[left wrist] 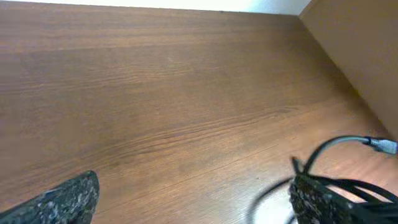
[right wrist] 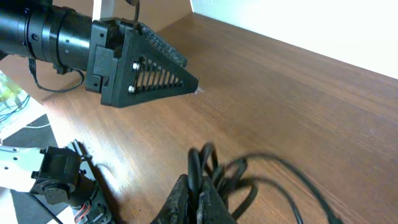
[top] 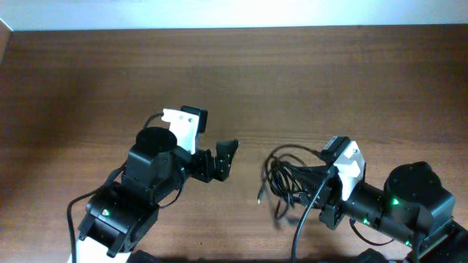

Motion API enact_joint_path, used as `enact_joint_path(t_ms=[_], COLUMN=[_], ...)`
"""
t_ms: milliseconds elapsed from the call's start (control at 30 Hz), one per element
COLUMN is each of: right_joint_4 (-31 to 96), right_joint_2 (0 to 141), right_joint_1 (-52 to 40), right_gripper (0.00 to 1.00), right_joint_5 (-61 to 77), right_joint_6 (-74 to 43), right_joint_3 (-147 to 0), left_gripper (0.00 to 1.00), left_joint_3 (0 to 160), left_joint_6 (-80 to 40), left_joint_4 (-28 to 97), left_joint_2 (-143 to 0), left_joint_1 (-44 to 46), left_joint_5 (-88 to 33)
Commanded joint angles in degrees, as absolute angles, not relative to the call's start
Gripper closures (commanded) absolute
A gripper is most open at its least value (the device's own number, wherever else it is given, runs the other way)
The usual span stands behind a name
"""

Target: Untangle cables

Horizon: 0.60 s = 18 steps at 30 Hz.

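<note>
Since the thin black tangled cables (top: 287, 179) are light, limp and snag-prone, take hold at one loose outer loop. The bundle sits clamped in the right hand (right wrist: 196, 200); the left hand (top: 226, 158), near it, holds nothing, jaws apart.

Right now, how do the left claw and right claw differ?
The left claw is open, jaws wide apart; the right claw is shut. The left claw holds nothing; the right claw pinches the cables. In the overhead view the left claw sits apart from the cables, while the right claw is in among their loops. Both are black and face each other over the table.
</note>
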<state>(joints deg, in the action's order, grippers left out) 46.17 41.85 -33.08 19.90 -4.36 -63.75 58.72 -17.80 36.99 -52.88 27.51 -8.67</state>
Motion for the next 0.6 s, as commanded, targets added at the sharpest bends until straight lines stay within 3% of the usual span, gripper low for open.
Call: enact_joint_path(t_ms=[0,133,200,567], right_joint_4=[45.1,43.5,41.0,36.5], right_joint_2=[41.2,41.2,41.2,41.1], right_joint_1=[-33.0,-33.0,-33.0,-33.0], right_gripper=[0.96,0.96,0.96,0.96], right_joint_5=[21.0,23.6,24.1,40.1], right_joint_6=[-5.0,-4.7,-3.6,4.3], right_joint_3=[-64.5,-64.5,-64.5,-64.8], left_gripper=[0.01,0.0,0.02,0.07], left_joint_3=[59.2,59.2,59.2,59.2], left_joint_6=[-7.4,19.5,25.1,42.9], left_joint_4=[37.3,37.2,37.2,45.4], left_joint_2=[-52.6,-52.3,-52.3,-52.1], left_joint_1=[27.2,27.2,27.2,27.2], left_joint_5=[-8.5,-36.5,-47.0,-46.9])
